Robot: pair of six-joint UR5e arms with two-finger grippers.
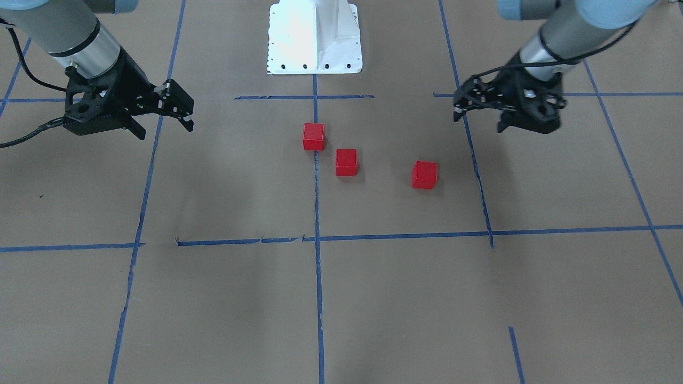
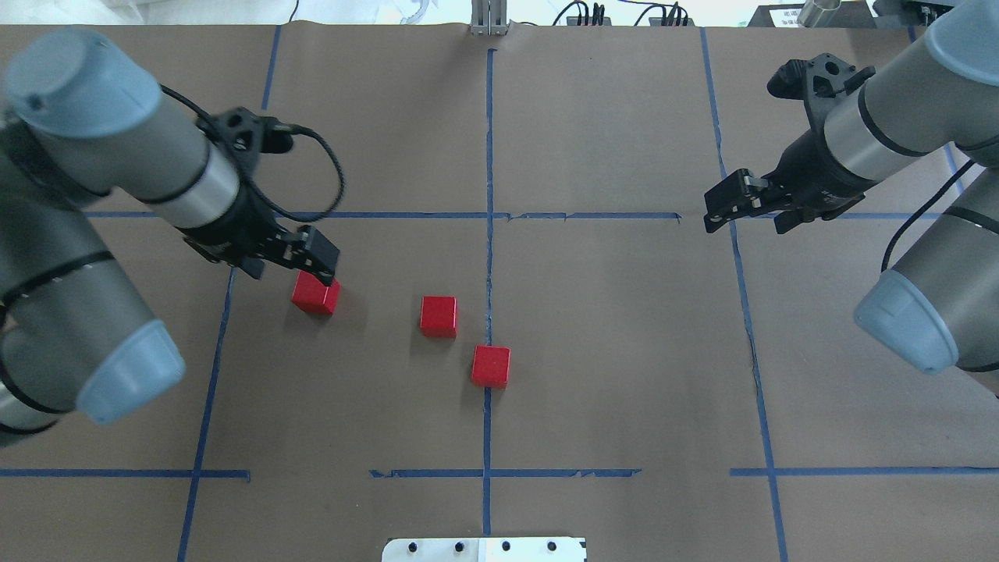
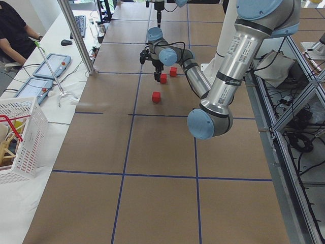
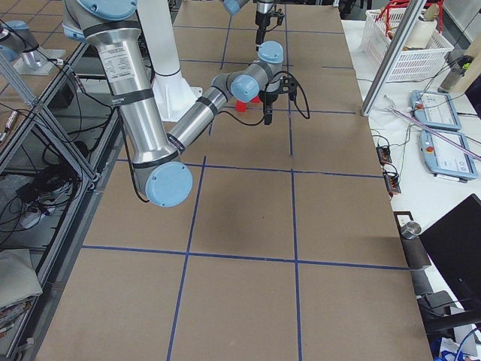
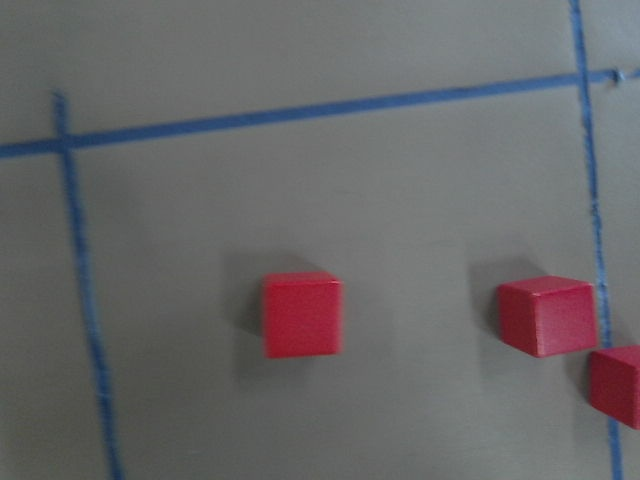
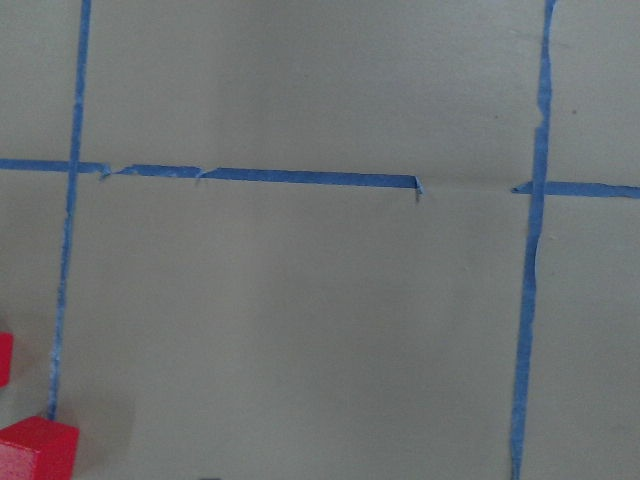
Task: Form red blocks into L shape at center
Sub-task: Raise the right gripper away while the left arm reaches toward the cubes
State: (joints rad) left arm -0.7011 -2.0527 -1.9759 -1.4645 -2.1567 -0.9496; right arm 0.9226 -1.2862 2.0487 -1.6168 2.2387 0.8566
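Observation:
Three red blocks lie on the brown paper. One point(image 1: 313, 136) point(image 2: 490, 366) sits on the vertical blue tape line of the center point(image 2: 488, 273). A second point(image 1: 346, 162) point(image 2: 438, 316) lies just beside it, apart. The third point(image 1: 424, 175) point(image 2: 316, 297) lies further out toward my left arm. My left gripper point(image 1: 478, 121) point(image 2: 285, 267) is open and empty, raised over that third block, which shows mid-frame in the left wrist view point(image 5: 302, 315). My right gripper point(image 1: 163, 127) point(image 2: 749, 224) is open and empty, far from the blocks.
The white robot base point(image 1: 315, 37) point(image 2: 484, 550) stands at the table's near edge. Blue tape lines point(image 1: 373, 236) mark grid cells. A side table with a white basket point(image 3: 18, 132) and tablets runs along the far side.

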